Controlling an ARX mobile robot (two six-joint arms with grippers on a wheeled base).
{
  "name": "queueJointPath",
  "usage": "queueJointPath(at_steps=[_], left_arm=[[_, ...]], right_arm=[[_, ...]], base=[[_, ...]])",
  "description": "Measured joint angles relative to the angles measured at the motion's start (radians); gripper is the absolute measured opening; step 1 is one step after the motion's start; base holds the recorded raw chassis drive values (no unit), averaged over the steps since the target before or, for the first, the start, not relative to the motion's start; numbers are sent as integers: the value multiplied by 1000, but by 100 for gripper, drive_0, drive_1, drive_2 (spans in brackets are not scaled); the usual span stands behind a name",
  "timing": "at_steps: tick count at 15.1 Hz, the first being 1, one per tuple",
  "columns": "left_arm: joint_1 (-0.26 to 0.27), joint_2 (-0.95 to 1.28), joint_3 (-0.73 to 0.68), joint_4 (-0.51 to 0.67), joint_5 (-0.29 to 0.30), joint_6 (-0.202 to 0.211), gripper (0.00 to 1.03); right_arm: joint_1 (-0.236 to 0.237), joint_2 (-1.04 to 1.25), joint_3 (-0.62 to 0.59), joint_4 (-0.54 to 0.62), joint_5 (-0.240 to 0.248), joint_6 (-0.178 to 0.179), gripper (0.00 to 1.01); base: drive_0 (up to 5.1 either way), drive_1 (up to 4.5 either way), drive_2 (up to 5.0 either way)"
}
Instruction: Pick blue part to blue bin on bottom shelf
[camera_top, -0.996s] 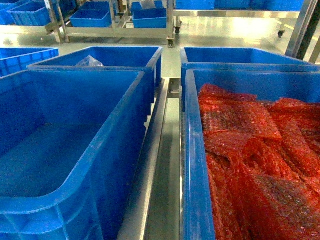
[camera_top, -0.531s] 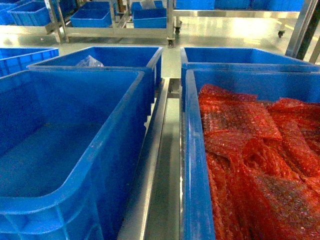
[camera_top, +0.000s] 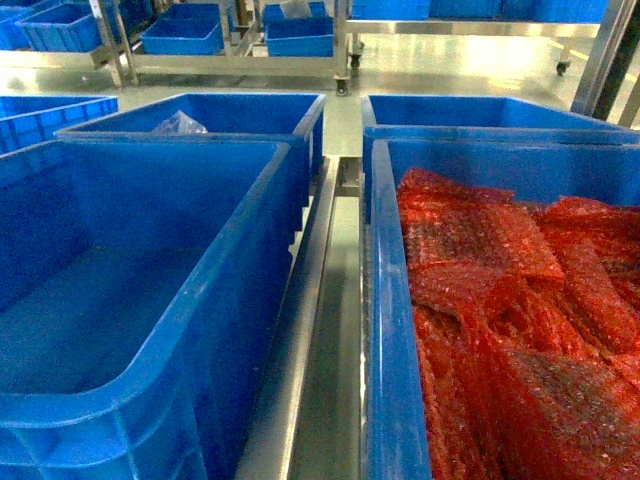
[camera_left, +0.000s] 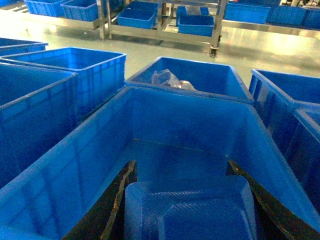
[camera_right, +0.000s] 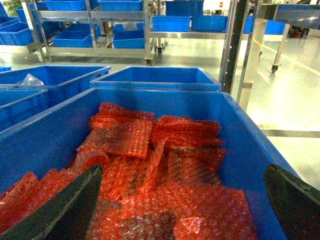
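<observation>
Blue bin (camera_top: 150, 300): smooth moulded plastic, slight sheen on inner walls. Neighbouring crate (camera_top: 385, 330) right of it: same glossy plastic, holding crinkled red bubble wrap (camera_top: 510, 330). Rail (camera_top: 300, 330) between them: brushed, reflective stainless steel.

The head camera looks forward and down from close up at the blue bin (camera_top: 120, 300) and, just right of it, the wrap crate (camera_top: 500, 330). The left wrist camera sits low over the bin (camera_left: 165, 145), facing forward. The right wrist camera sits low over the wrap crate (camera_right: 150, 170).
</observation>
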Motion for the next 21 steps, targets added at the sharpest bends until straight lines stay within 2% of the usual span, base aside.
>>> queueJointPath(at_steps=[3,4,5,6,7,8,10,11,12,13,14,16,19,21], left_arm=[[92,441,120,346,124,-24,44],[114,580,182,424,162,-43,44],[134,703,240,478,184,-46,44],[151,821,293,501,212,-61,44],[161,910,324,528,218,-63,53],[164,943,333,525,218,-63,69],[165,931,335,536,215,-63,94],[165,931,335,534,215,-63,99],[178,937,309,648,251,-34,92],[203,909,241,765,336,24,79],[230,853,158,808,368,65,67],[280,759,42,818,409,92,41],[326,624,-74,799,462,96,4],[353,531,-134,762,488,96,2]], right_arm=[[0,0,0,0,0,0,98],[0,0,0,0,0,0,98],[0,0,0,0,0,0,98],[0,0,0,0,0,0,98],[0,0,0,0,0,0,98],[0,0,0,0,0,0,98],[0,0,0,0,0,0,98],[0,0,0,0,0,0,98],[0,0,0,0,0,0,98],[0,0,0,0,0,0,98],[0,0,0,0,0,0,98],[0,0,0,0,0,0,98],[0,0,0,0,0,0,98],[0,0,0,0,0,0,98]], base=[[0,0,0],[0,0,0],[0,0,0],[0,0,0],[0,0,0],[0,0,0],[0,0,0],[0,0,0],[0,0,0],[0,0,0],[0,0,0],[0,0,0],[0,0,0],[0,0,0]])
